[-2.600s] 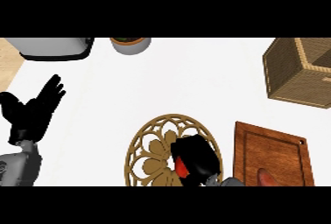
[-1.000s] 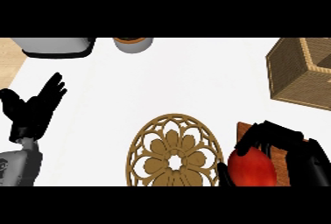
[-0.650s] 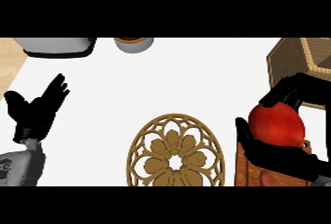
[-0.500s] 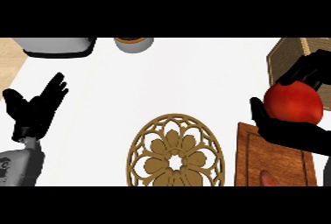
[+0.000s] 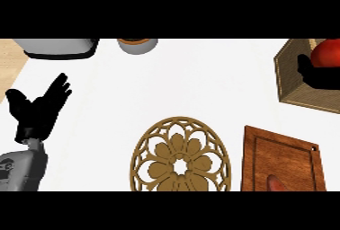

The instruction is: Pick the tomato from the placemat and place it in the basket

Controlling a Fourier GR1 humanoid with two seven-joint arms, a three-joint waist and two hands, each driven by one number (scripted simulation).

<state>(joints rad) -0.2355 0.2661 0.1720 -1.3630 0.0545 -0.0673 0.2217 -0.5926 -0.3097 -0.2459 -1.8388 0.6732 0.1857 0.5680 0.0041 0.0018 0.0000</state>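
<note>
right hand (image 5: 317, 74) round tomato (image 5: 327, 53) (over basket (image 5: 291, 76))

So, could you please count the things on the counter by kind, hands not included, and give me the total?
Tomato: 1
Basket: 1
Round ornate placemat: 1
Wooden board: 1, with a reddish thing on it, cut off at the edge, not counted
Grey vessels at the top edge: 2, a wide one and a small one
Total: 6
</note>
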